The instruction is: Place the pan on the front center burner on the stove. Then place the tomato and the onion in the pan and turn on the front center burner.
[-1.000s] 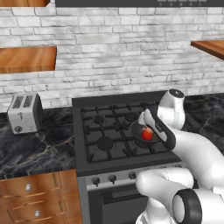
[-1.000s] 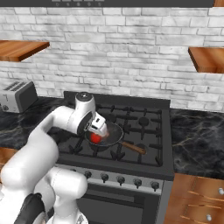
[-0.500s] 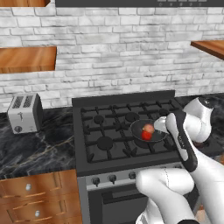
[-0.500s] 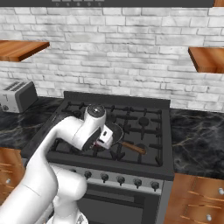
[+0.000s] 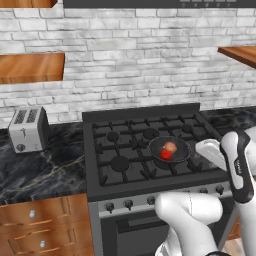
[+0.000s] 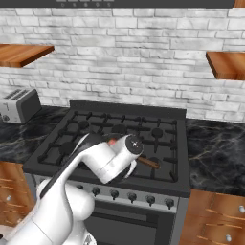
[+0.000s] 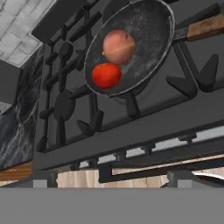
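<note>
A black gas stove (image 5: 150, 150) stands between dark marble tables, under a white brick wall. On its front center burner sits the dark pan (image 5: 170, 149), wooden handle (image 7: 204, 27) pointing toward three o'clock. Inside lie the red tomato (image 7: 106, 75) and, just beside it at one o'clock, the pinkish onion (image 7: 118, 47); the two nearly touch. The white arm hangs above the stove's steel front, its pincer spread wide and empty, looking down across the front edge. What is left appears to be lighting the burner. To do that well, the pincer should first pick out the middle knob (image 5: 152, 200) in the row, approach it squarely, close on its sides, and turn it without slipping. A toaster (image 5: 29, 129) stands at nine o'clock.
</note>
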You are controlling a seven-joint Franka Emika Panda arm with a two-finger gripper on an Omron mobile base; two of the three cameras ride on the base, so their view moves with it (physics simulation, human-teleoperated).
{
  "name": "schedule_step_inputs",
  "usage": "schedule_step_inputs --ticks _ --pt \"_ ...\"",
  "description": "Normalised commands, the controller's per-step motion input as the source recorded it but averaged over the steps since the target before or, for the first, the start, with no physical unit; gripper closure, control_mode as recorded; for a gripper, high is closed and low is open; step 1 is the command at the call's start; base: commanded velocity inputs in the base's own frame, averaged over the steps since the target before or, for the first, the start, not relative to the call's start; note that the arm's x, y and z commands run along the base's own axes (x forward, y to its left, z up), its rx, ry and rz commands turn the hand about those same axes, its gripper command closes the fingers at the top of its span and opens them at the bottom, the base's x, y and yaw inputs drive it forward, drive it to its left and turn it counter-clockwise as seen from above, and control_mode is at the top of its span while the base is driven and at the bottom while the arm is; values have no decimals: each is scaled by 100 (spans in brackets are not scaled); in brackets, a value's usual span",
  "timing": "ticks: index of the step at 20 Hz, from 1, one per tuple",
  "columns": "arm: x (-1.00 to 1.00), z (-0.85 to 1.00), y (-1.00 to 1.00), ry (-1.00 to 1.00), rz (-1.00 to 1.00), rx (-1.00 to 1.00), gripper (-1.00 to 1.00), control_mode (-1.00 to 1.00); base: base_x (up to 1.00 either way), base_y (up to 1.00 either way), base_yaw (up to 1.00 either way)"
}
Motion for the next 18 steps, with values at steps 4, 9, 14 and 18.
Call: schedule_step_inputs --ticks 4,9,14,18 --pt "-44 0 -2 0 2 19 -100 -100 0 0 0" --pt "-43 -1 0 -1 0 18 -100 -100 0 0 0" --pt "-8 -1 0 -7 0 15 100 -100 0 0 0" --pt "-17 -2 -14 -10 0 9 100 -100 0 0 0"
